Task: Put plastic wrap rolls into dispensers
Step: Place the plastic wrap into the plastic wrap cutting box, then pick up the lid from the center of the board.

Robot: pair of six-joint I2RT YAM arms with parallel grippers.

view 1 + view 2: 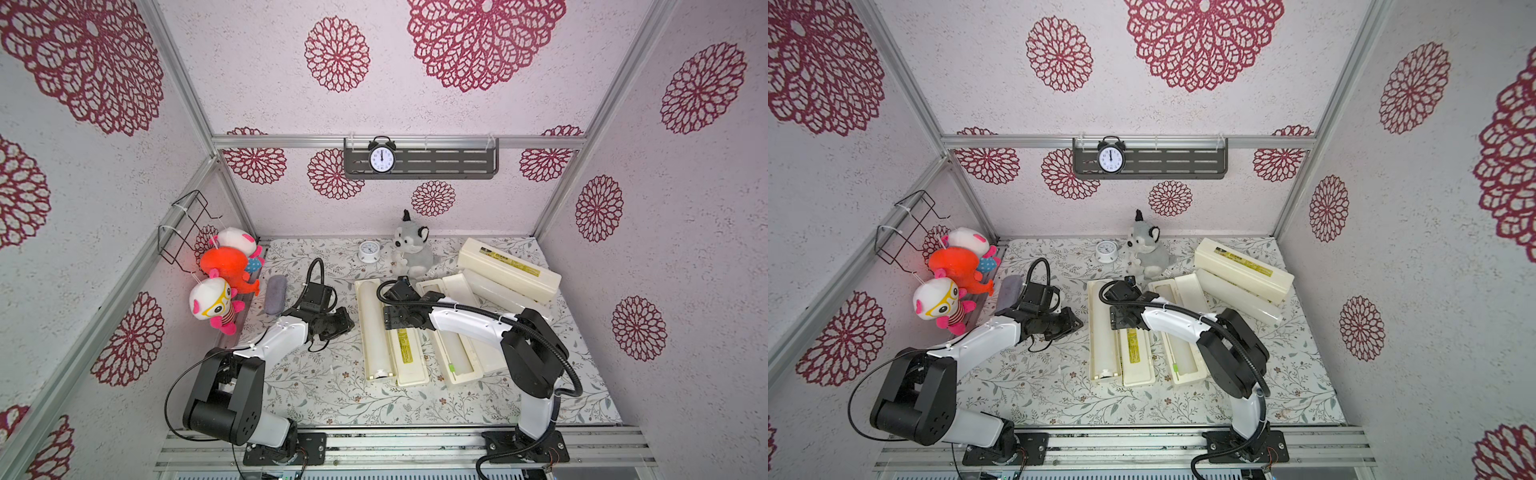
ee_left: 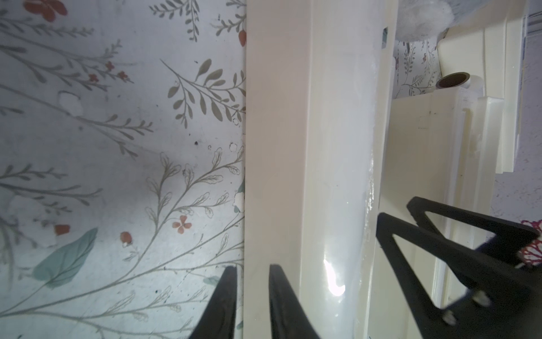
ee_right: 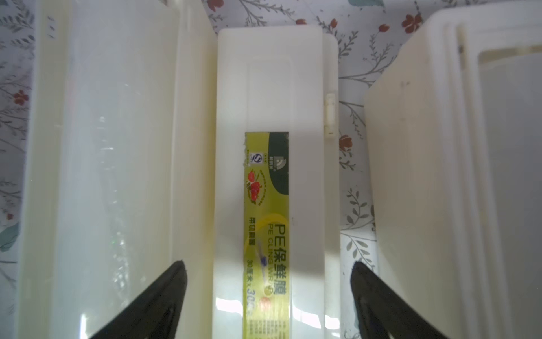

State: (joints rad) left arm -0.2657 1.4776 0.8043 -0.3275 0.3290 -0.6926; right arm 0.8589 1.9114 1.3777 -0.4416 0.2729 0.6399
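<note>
Floral bench (image 1: pixel 324 386) holds an open dispenser (image 2: pixel 275 117), roll (image 2: pixel 340 146) inside, left pincer (image 2: pixel 252 268) part open just beside its wall while right pincer (image 3: pixel 267 262) hovers spread above the lid (image 3: pixel 275 88), likely to shut it.

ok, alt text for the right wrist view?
The open right gripper straddles a cream plastic dispenser lid with a yellow-green label. Beside it, a glossy translucent wrap roll lies in the open tray, on floral tablecloth.

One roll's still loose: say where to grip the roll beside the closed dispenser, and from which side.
Probably mid-length on the roll, from above, pinching across its width: it lies flat, slim and round, the closed dispenser close along its far side.
</note>
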